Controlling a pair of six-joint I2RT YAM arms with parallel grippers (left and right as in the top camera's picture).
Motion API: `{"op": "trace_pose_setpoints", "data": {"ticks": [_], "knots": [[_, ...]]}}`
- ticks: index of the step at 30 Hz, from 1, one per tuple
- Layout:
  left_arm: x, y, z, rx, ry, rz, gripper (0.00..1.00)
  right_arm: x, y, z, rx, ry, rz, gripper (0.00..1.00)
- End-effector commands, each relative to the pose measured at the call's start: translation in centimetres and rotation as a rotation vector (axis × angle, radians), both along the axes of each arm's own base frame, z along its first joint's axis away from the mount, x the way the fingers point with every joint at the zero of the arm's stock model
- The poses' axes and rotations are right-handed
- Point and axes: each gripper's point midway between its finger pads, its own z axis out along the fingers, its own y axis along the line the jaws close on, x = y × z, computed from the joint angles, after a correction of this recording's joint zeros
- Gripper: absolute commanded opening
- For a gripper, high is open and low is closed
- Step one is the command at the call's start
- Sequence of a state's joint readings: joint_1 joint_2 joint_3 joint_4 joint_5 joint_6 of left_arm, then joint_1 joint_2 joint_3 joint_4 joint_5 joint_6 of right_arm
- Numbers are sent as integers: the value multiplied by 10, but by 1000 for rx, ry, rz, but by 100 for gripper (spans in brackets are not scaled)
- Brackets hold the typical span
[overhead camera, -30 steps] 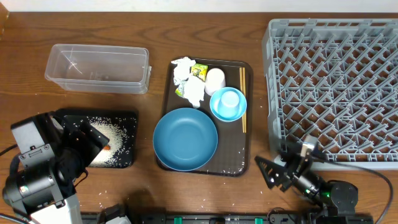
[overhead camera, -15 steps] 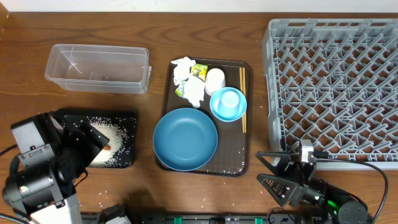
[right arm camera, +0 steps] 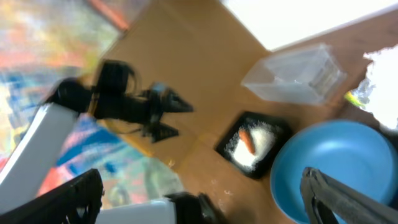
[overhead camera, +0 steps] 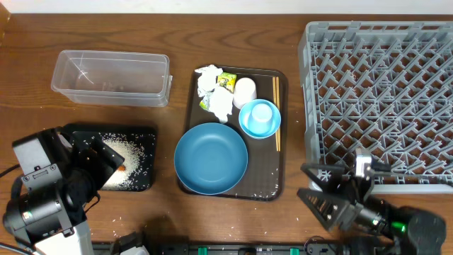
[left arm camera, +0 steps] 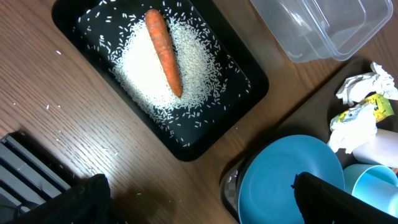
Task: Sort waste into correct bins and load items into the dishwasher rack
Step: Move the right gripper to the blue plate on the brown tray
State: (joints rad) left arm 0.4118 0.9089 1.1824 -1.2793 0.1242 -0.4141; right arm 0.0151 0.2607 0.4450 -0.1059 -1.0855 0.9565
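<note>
Judging by the table, only partly done with the sorting. Already lying in the shallow black tray: a loose heap of white rice grains with a small orange carrot across it (a few stray grains remain on the wooden table).

Still waiting on the dark brown serving tray: crumpled white paper napkins, soft and wrinkled, and a small green-yellow wrapper touching them. Apparently nothing yet in the clear plastic container, rectangular with thin see-through walls.

Nothing loaded so far in the grey dishwasher rack, a big square of hard plastic pegs. Left to load:
- the large blue plate, round and smooth
- the light-blue bowl with a small light-blue cup standing inside
- a whitish-pink cup just behind the bowl
- thin wooden chopsticks along the tray's right side

Hanging above the black tray, the left gripper, with jaws spread wide and holding nothing. High over the near table edge beside the rack's corner, the right gripper, likewise wide apart and empty.
</note>
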Motion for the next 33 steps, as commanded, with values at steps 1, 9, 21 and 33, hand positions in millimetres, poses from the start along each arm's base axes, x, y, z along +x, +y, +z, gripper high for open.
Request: {"op": "trace_pose_setpoints", "data": {"ticks": [1, 9, 21, 33], "knots": [[-2, 2, -3, 11, 14, 1, 96, 33, -17, 0, -167, -82, -174, 99], [-2, 2, -3, 11, 14, 1, 96, 77, -30, -6, -501, 71, -227, 99], [-2, 2, -3, 11, 14, 1, 96, 88, 82, -26, -839, 68, 104, 99], [-2, 2, -3, 11, 14, 1, 96, 49, 175, -160, -1192, 118, 375, 99]]}}
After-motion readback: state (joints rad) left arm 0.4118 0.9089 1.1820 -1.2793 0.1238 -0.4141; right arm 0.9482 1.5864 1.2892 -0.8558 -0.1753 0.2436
